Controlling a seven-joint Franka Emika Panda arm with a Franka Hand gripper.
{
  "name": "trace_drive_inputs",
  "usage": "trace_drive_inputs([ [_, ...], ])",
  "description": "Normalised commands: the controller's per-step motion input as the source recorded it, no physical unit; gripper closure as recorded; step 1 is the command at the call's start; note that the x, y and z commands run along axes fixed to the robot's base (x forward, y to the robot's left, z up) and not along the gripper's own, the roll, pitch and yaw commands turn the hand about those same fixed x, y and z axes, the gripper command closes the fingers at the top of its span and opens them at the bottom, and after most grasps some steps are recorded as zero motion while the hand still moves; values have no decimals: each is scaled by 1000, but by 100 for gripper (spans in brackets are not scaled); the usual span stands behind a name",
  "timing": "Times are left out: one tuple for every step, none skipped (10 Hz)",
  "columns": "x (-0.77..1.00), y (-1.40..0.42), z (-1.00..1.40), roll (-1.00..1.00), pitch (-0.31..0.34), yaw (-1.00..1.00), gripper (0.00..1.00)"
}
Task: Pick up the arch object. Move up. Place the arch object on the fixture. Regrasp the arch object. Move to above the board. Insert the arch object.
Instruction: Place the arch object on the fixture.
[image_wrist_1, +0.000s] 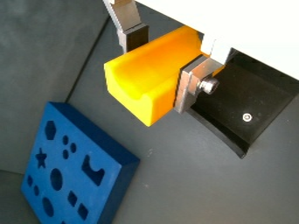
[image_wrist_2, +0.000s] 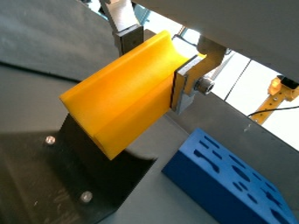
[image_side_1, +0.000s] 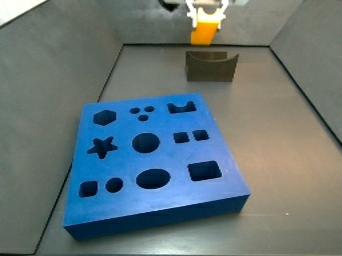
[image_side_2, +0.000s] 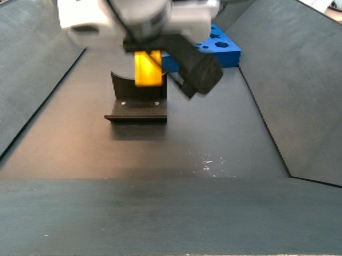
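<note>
Above the dark olive-brown U-dipped fixture (image_side_1: 210, 66), gripper (image_wrist_1: 163, 59) clamps the yellow-orange plastic arch object (image_wrist_1: 149, 77), airborne. Pick and lift look done; placing, regrasp, insertion into blue cut-out board (image_side_1: 150, 158) remain.

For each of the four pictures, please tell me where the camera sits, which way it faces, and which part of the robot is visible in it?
Wrist view: rides on the arm, faces down past the fingers holding the arch object; board below.
Wrist view: same mount, opposite side; gripper, fixture.
Side view: beyond the board, faces the fixture; gripper at top.
Side view: opposite end, fixture before board.
All four share the arch object.
</note>
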Motion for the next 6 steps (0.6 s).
trace_drive_inputs([
  [358,116,-1000,-194,9,-204,100],
  [375,121,-1000,-177,-18,-185,100],
  [406,119,-995,-175,-37,-148,100],
  [374,99,-853,-174,-47,-121,100],
  [342,79,-723,-166,-47,-96,100],
  [310,67,-594,-151,-40,-73,100],
])
